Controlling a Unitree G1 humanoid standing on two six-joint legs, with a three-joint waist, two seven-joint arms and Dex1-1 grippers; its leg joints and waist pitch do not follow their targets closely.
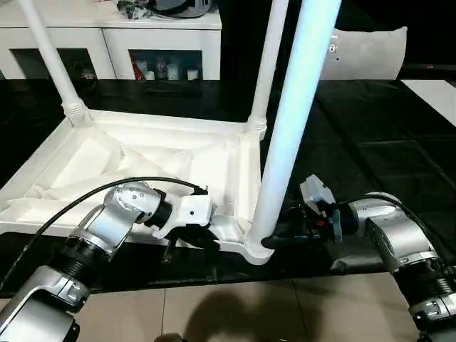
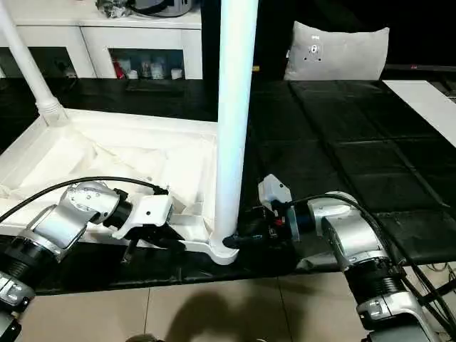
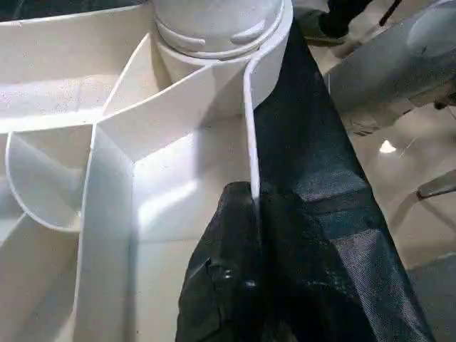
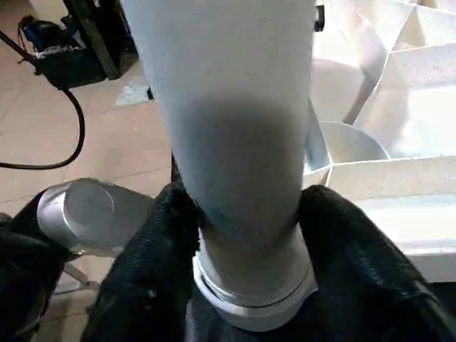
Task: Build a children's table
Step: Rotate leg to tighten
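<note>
Right gripper (image 1: 274, 239) fingers straddle the upright leg (image 1: 292, 121) base, lower centre, gripping; left gripper (image 1: 187, 239) pinches shut on the tabletop (image 1: 142, 153) rim beside its socket.

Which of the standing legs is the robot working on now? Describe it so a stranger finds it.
Find the white upturned tabletop on the black mat. The leg stands in its near right corner. Unlike the two far legs, the right gripper clasps its base.

Your left hand (image 1: 187, 239) is pinched shut, forearm reaching inward; your right hand (image 2: 246, 239) points left, its fingers (image 4: 153, 285) clasped either side.
</note>
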